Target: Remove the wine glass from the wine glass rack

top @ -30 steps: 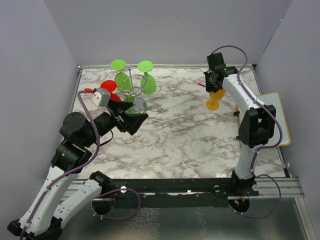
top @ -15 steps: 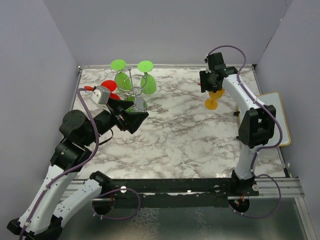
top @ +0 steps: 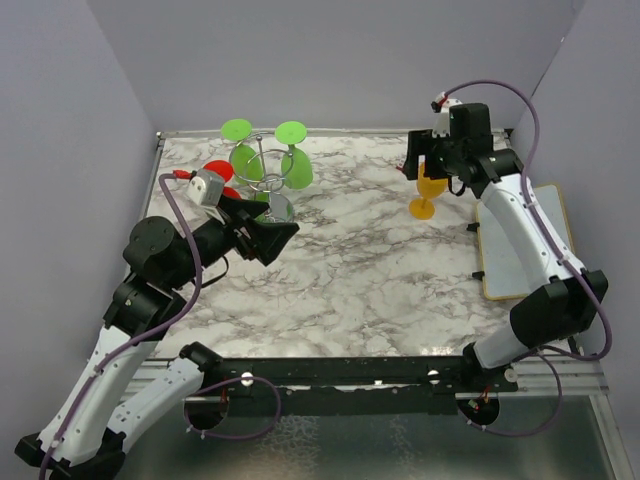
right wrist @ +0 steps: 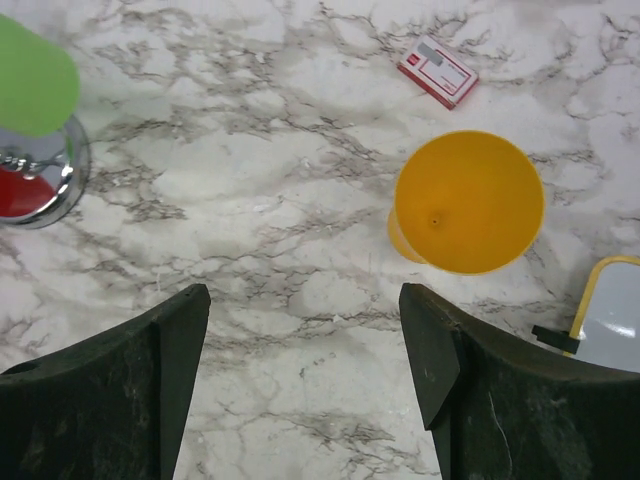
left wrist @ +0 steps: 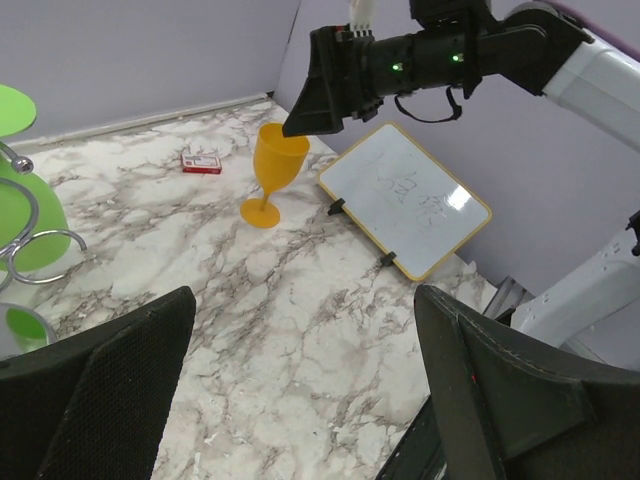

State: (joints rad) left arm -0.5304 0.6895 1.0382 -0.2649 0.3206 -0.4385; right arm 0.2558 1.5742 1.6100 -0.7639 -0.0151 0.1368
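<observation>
The chrome wine glass rack (top: 265, 185) stands at the back left. Two green wine glasses (top: 296, 165) hang upside down from its wire arms, and a red one (top: 216, 172) hangs on its left side. An orange wine glass (top: 428, 195) stands upright on the marble table at the back right. My right gripper (top: 418, 165) hovers open just above it and apart from it; in the right wrist view the orange wine glass (right wrist: 468, 200) lies ahead of the right gripper (right wrist: 303, 310). My left gripper (top: 278, 245) is open and empty in front of the rack; the left wrist view looks across the table at the orange wine glass.
A yellow-framed whiteboard (top: 525, 240) lies at the table's right edge. A small red card (right wrist: 437, 70) lies behind the orange glass. The rack's round base (right wrist: 50, 185) and a green glass (right wrist: 35, 75) sit at the left of the right wrist view. Purple walls enclose the table.
My right gripper has opened, let go of the orange glass and risen off it, leaving the glass standing upright. The left arm has barely moved.
</observation>
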